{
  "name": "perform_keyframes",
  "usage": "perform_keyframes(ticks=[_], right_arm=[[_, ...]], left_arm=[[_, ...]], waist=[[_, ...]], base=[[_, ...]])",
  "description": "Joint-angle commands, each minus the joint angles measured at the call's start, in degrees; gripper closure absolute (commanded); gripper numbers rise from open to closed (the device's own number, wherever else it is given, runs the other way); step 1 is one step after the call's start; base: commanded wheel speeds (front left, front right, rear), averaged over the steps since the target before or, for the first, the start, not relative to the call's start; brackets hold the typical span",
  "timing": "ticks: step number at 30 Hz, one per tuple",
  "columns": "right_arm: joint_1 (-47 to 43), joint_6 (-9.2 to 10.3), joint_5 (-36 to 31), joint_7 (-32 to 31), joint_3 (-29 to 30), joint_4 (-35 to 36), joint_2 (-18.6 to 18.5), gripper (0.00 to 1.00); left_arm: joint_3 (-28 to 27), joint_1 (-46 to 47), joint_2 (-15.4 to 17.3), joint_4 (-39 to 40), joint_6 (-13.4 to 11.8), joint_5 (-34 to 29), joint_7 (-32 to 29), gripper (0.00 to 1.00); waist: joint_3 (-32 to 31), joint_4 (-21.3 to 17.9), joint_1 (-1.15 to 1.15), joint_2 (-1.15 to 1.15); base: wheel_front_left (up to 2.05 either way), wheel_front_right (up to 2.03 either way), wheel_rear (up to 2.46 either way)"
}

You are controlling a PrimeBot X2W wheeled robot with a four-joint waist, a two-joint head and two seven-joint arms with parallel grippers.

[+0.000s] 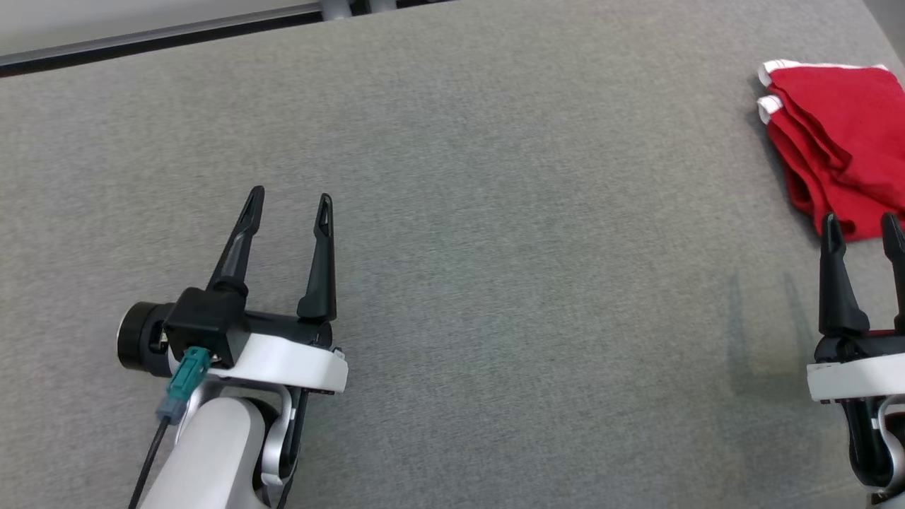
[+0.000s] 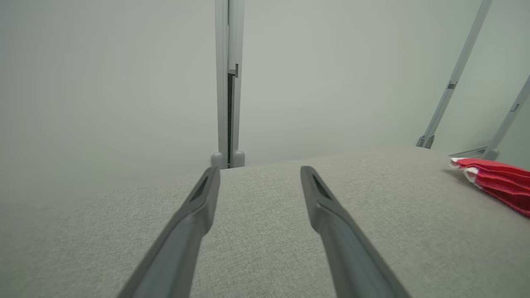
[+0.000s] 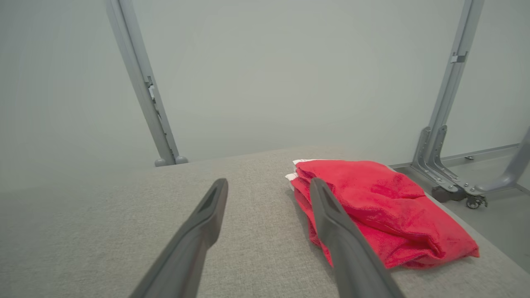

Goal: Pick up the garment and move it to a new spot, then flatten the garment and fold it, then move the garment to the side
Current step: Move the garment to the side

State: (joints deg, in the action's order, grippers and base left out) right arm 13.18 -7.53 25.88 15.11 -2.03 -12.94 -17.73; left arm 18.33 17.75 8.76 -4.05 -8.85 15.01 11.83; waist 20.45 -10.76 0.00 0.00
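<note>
Nearest the robot, at the lower left of the head view, a pale forearm (image 1: pixel 212 452) carries the left gripper (image 1: pixel 290 196). A teal plug (image 1: pixel 185 378) with a black cable sits at its wrist. Its two dark fingers (image 1: pixel 237 247) are spread wide with nothing between them, and they point up the grey table (image 1: pixel 495 212) over bare cloth.

At the lower right, the right gripper (image 1: pixel 861 219) is partly cut by the picture's edge. Its fingers are also spread wide and empty. Faint shadows of them fall on the table just to their left.

In the head view the tips of the right gripper overlap the near edge of the red garment (image 1: pixel 841 141). In the right wrist view the right-hand finger crosses in front of the garment's near left side, while the other finger stands over bare table. That finger does not touch the cloth.

The garment lies folded in a compact stack on the right side of the table, close to its right edge and well apart from the left gripper. White trim (image 1: pixel 771 71) shows at its far left corner, in two layers.

Past the table's far edge, grey frame posts (image 3: pixel 140 82) rise against a plain pale wall (image 3: pixel 290 74). To the right, a foot of the frame with a small castor (image 3: pixel 472 202) stands on the floor (image 3: pixel 497 231).
</note>
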Motion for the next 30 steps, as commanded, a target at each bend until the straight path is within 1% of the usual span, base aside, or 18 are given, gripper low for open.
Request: perform_keyframes(ticks=[1, 4, 5, 7, 10, 13, 18, 30], right_arm=[[-1.37, 0.06, -0.70, -0.07, 0.06, 1.31, -0.07, 0.00], [-2.89, 0.05, -1.96, -0.88, 0.60, 2.56, -0.72, 0.00], [-2.89, 0.05, -1.96, -0.88, 0.60, 2.56, -0.72, 0.00], [-3.93, 0.04, -2.82, -1.89, 0.88, 3.71, -0.76, 0.00], [-5.49, 0.04, -3.98, -3.56, 1.28, 5.41, -0.48, 0.00], [-7.24, 0.04, -5.07, -5.15, 1.27, 7.58, 0.24, 0.00], [-10.80, 0.04, -6.85, -7.96, 1.50, 11.12, 2.16, 0.00], [-19.32, 0.04, -9.50, -13.07, 2.62, 15.65, 5.57, 0.00]], left_arm=[[-0.66, -1.41, -0.13, -0.22, -0.49, 0.87, 0.79, 0.00], [-1.54, -3.03, -0.56, -1.06, -0.89, 1.83, 1.75, 0.00], [-1.54, -3.03, -0.56, -1.06, -0.89, 1.83, 1.75, 0.00], [-2.19, -4.40, -0.62, -1.45, -1.24, 2.24, 2.24, 0.00], [-3.29, -6.53, -0.33, -1.58, -1.79, 2.74, 2.64, 0.00], [-4.05, -8.37, 0.40, -1.95, -1.34, 3.44, 2.91, 0.00], [-4.37, -11.20, 0.99, -2.61, -0.97, 3.92, 3.04, 0.00], [-3.29, -17.37, 2.61, -3.49, -0.51, 4.96, 1.28, 0.00]], waist=[[-2.85, 4.94, 0.00, 0.00], [-4.64, 9.07, 0.00, 0.00], [-4.64, 9.07, 0.00, 0.00], [-5.87, 11.40, 0.00, 0.00], [-7.69, 13.88, 0.00, 0.00], [-9.36, 15.22, 0.00, 0.00], [-12.54, 15.70, 0.00, 0.00], [-19.91, 13.82, 0.00, 0.00]], base=[[0.00, 0.00, 0.00], [0.00, 0.00, 0.00], [0.00, 0.00, 0.00], [0.00, 0.00, 0.00], [0.00, 0.00, 0.00], [0.00, 0.00, 0.00], [0.00, 0.00, 0.00], [0.00, 0.00, 0.00]])
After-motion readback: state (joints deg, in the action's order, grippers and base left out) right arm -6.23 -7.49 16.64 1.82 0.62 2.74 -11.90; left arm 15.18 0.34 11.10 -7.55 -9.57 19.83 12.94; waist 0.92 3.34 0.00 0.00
